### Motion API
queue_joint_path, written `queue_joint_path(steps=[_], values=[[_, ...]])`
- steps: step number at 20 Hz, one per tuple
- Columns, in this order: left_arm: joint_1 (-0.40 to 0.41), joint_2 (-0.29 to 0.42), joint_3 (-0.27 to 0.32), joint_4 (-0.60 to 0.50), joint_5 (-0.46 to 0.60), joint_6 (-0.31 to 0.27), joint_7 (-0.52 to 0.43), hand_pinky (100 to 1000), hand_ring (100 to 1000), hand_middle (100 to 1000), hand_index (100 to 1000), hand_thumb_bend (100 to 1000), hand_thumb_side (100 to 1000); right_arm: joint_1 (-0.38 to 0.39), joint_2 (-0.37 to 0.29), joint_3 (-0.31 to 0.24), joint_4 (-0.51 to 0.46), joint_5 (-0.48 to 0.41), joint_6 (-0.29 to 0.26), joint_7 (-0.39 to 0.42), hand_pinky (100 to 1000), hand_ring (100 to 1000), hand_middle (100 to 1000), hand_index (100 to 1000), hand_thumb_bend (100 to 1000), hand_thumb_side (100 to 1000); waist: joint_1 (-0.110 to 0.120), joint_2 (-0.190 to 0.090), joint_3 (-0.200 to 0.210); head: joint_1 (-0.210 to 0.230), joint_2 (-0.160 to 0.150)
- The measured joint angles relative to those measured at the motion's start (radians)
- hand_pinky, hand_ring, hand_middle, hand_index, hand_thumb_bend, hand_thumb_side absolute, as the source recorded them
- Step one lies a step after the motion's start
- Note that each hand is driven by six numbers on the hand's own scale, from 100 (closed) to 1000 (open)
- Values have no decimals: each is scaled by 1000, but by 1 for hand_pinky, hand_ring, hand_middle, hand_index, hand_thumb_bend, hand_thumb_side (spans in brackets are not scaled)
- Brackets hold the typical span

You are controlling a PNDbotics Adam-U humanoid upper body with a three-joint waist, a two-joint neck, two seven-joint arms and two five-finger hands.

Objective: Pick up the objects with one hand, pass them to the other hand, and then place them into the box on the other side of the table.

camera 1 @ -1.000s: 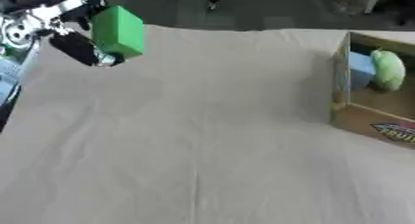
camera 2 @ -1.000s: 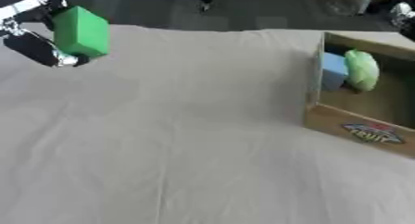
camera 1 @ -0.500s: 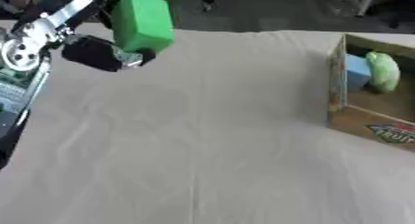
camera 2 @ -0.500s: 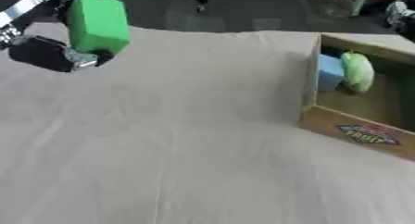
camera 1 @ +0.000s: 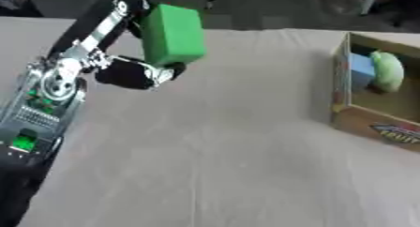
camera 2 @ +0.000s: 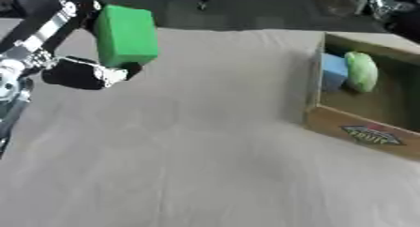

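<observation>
Left hand [camera 1: 135, 73]: reaching in from the left, fingers and thumb curling round a green block [camera 1: 172, 33] and holding it up above the table's far left part
Block: standing nearly upright in the grip, a plain cube with rounded edges and a matte, foam-like face
Left arm [camera 1: 57, 76]: black links with silver joints; the left eye view is showing a panel with green lights low on it, which the right eye view is cutting off
Right hand: showing partly at the top right edge of the right eye view
Box [camera 2: 361, 127]: sitting at the table's right side, well apart from the block; brown cardboard, open on top, a printed label on its near wall; the right eye view is showing more of its floor and near wall
Inside the box: a blue block [camera 2: 334, 70] and a rounded pale green thing [camera 2: 361, 71] lying side by side against the far end, touching
Table [camera 1: 213, 165]: covered by a beige cloth, lightly creased
</observation>
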Motion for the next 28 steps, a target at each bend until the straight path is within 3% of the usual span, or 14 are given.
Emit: queue_joint_path(steps=[1,2,4,5,6,13,20,28], values=[[2,-8,-7,10,-11,-10,13,651,626,532,518,100,100,-19,-4,21,0,13,-13,13,954,964,846,928,218,381,-1,0,1,0,0],[7,-16,-12,20,-21,-22,28,651,625,531,518,100,122,-40,-8,42,0,26,-27,27,952,962,845,925,100,373,-3,0,1,-1,0],[15,-34,-22,35,-36,-48,56,651,625,528,518,100,127,-84,-13,87,-2,54,-55,55,945,957,843,918,125,373,-10,0,2,-1,0],[19,-42,-28,42,-41,-61,70,649,622,525,517,100,140,-107,-14,110,-3,68,-69,70,940,953,838,913,253,360,-12,0,2,-1,0],[21,-50,-31,47,-42,-75,84,647,620,521,516,100,167,-126,-14,133,-4,82,-83,84,937,951,840,910,158,376,-13,0,1,-1,0],[49,-104,-41,120,3,-167,185,635,605,515,513,100,265,-232,-3,272,-5,183,-183,186,922,942,837,897,194,388,-23,0,-8,1,1],[71,-144,-53,188,82,-219,269,628,596,513,511,100,327,-311,61,289,-6,296,-243,468,910,931,829,885,247,362,-24,-1,-13,5,10],[83,-156,-56,209,66,-246,273,626,600,514,510,100,257,-378,115,337,-6,370,-267,619,901,919,825,875,307,340,-27,-1,-15,6,18]])
